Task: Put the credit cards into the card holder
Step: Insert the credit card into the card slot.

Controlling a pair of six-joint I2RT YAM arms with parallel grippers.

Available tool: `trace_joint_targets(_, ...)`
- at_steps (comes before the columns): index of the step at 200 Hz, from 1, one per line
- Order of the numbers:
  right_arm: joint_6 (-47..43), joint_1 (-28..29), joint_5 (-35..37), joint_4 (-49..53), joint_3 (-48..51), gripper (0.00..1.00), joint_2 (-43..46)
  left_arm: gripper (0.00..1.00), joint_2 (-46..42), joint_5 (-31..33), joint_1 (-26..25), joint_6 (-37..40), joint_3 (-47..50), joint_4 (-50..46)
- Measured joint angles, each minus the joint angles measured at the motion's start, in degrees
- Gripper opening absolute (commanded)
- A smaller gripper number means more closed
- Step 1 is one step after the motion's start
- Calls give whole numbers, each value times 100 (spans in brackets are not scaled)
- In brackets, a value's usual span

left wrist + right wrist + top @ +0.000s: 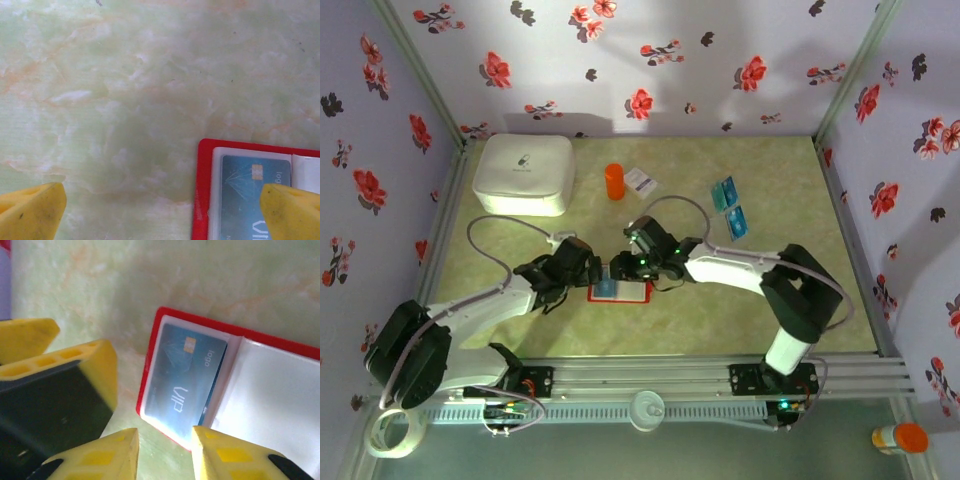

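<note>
The card holder lies open on the table, a red wallet with pale pockets. One blue credit card printed "VIP" lies in its left pocket, a darker card edge showing beneath it. Two teal credit cards lie loose at the back right. My right gripper hovers over the wallet's back left part, open, nothing between its fingers. My left gripper stands wide open at the wallet's left edge, one fingertip over the card.
A big white rounded box sits at the back left. An orange cylinder and a white paper card stand behind the wallet. Flowered walls enclose the table. The two grippers are close together above the wallet.
</note>
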State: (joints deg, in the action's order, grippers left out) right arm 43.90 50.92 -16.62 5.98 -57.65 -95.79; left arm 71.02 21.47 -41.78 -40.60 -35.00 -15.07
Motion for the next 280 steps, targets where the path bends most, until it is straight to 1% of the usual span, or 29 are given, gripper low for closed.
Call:
trace_joint_targets(25, -44, -188, 153, 90, 313, 35, 525, 100, -50, -118, 59, 2, 2, 4)
trace_joint_targets(37, -46, -247, 227, 153, 431, 29, 671, 100, -50, -166, 74, 2, 2, 9)
trace_joint_targets(52, -57, -284, 291, 223, 540, 17, 761, 100, -50, -223, 83, 4, 2, 9)
trace_joint_targets(66, -79, -275, 293, 232, 601, 9, 765, 100, -50, -260, 83, 2, 15, 33)
trace_joint_targets(95, -33, -136, 271, 201, 581, 0, 575, 100, -48, -269, 83, 4, 61, 42)
trace_joint_targets(130, -37, 153, 234, 116, 387, 0, -15, 100, -42, -289, 83, 4, 68, 46)
trace_joint_targets(168, 13, 271, 146, -37, 256, 0, -437, 100, 46, -306, 83, 4, 109, 61)
trace_joint_targets(280, 70, 315, 133, -278, 68, 0, -791, 100, 70, -306, 83, 4, 173, 109)
